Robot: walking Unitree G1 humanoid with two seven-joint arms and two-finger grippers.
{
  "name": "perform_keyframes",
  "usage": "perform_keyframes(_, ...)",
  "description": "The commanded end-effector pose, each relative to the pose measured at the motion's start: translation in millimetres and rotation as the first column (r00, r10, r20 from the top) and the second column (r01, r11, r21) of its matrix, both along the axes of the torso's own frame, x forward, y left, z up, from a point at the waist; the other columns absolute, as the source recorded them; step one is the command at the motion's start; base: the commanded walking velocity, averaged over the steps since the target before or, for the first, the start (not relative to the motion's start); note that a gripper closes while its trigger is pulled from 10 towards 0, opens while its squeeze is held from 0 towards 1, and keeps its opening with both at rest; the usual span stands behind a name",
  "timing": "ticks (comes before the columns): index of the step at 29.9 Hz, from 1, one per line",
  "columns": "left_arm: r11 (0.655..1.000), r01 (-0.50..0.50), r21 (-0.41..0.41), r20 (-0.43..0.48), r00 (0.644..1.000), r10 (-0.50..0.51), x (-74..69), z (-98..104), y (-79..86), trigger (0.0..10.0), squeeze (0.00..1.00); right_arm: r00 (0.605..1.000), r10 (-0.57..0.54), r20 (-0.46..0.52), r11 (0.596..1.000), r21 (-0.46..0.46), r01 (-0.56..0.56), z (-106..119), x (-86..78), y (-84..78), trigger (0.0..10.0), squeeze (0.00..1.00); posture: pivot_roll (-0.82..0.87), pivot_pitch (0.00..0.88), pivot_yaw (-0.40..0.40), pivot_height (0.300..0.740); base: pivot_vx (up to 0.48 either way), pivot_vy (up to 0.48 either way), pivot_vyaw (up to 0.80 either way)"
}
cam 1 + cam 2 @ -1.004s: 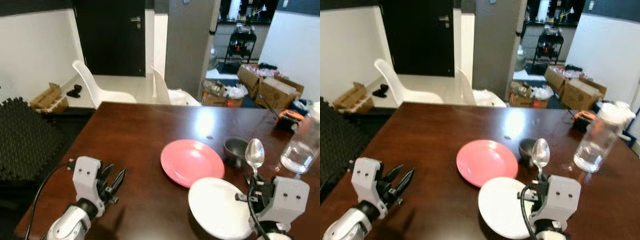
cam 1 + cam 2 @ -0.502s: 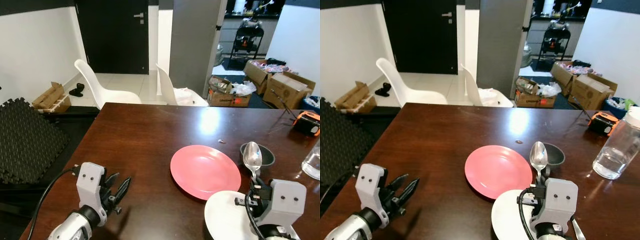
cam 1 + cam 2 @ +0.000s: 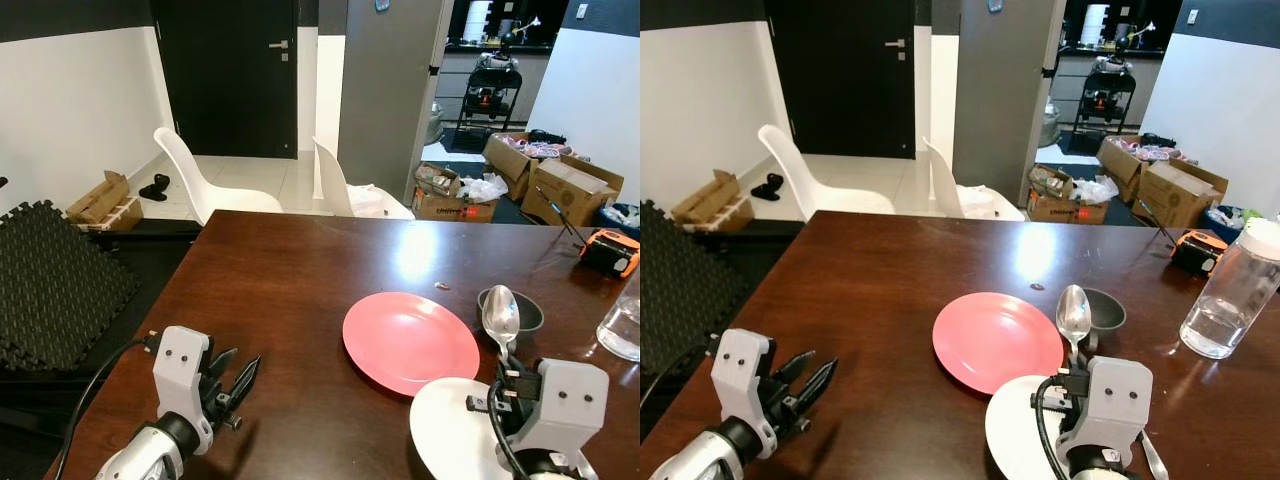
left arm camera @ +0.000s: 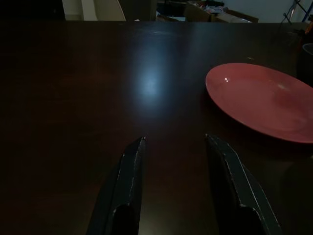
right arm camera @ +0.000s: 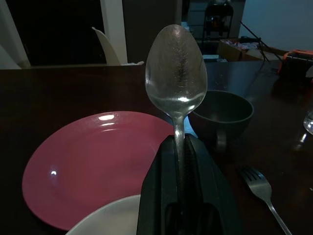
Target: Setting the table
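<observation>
My right gripper (image 3: 503,372) is shut on the handle of a silver spoon (image 3: 500,314), held upright with its bowl on top, above a white plate (image 3: 450,440) at the table's near edge. Just beyond lies a pink plate (image 3: 410,342), with a small dark cup (image 3: 527,309) to its right. In the right wrist view the spoon (image 5: 176,73) stands before the cup (image 5: 225,112) and pink plate (image 5: 93,161); a fork (image 5: 261,191) lies beside the white plate. My left gripper (image 3: 235,383) hovers open over bare tabletop at the near left, its fingers (image 4: 129,171) empty.
A glass jar of water (image 3: 1228,300) and an orange tape measure (image 3: 610,252) stand at the dark wooden table's (image 3: 280,280) right side. Two white chairs (image 3: 215,185) are at the far edge. A black foam mat (image 3: 50,280) lies left; cardboard boxes (image 3: 560,180) sit beyond.
The whole picture has shifted, so the camera moved. The spoon stays upright in my right gripper and my left gripper stays open; nothing on the table moved.
</observation>
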State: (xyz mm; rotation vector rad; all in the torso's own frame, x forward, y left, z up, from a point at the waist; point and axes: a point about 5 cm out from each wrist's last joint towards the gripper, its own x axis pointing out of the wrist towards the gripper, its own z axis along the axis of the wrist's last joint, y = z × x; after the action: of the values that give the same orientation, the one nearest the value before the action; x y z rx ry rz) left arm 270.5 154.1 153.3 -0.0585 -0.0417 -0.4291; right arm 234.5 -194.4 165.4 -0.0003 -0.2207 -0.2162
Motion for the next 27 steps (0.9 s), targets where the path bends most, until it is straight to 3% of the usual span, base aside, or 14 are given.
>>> perform_keyframes(1,1.000,-0.005,0.009,-0.016,1.000,0.005,-2.2,-2,2.2,10.0,0.02,0.999,-0.036,-0.023,0.999,0.002,0.036,-4,-3.6,-7.0,10.0,0.00,-0.05,0.068,0.074,0.740,0.000,0.000,0.00)
perform_keyframes(5,1.000,0.005,0.012,-0.020,1.000,-0.005,-1.7,-3,0.3,10.0,0.03,0.997,-0.068,-0.037,0.997,-0.031,0.067,-5,-9.5,-16.7,10.0,0.00,-0.06,0.070,0.079,0.740,0.000,0.000,0.00)
perform_keyframes(12,0.999,0.017,0.027,-0.033,0.999,-0.016,2.6,-7,-2.5,10.0,0.03,0.964,-0.209,-0.165,0.970,-0.162,0.183,-19,-22.8,-67.8,10.0,0.00,-0.08,0.076,0.086,0.740,0.000,0.000,0.00)
perform_keyframes(17,0.999,0.013,0.032,-0.039,0.999,-0.012,3.4,-8,-0.9,10.0,0.04,0.942,-0.256,-0.217,0.952,-0.223,0.207,-22,-25.4,-90.0,10.0,0.00,-0.08,0.079,0.088,0.740,0.000,0.000,0.00)
perform_keyframes(19,0.999,0.008,0.036,-0.044,0.999,-0.007,3.5,-9,0.9,10.0,0.03,0.922,-0.276,-0.271,0.942,-0.266,0.204,-20,-24.0,-110.4,10.0,0.00,-0.08,0.082,0.089,0.740,0.000,0.000,0.00)
perform_keyframes(23,0.999,0.002,0.039,-0.049,0.999,-0.001,3.7,-10,2.1,10.0,0.03,0.918,-0.240,-0.317,0.943,-0.300,0.144,-18,-16.2,-127.3,10.0,0.00,-0.08,0.083,0.096,0.740,0.000,0.000,0.00)
perform_keyframes(25,0.999,0.002,0.039,-0.049,0.999,-0.001,3.7,-10,2.1,10.0,0.03,0.918,-0.240,-0.317,0.943,-0.300,0.144,-18,-16.2,-127.3,10.0,0.00,-0.08,0.083,0.096,0.740,0.000,0.000,0.00)
perform_keyframes(27,0.999,0.001,0.041,-0.052,0.999,0.001,3.6,-11,2.0,10.0,0.03,0.944,-0.147,-0.294,0.954,-0.295,0.057,-10,-1.9,-127.8,10.0,0.00,-0.07,0.086,0.099,0.740,0.000,0.000,0.00)
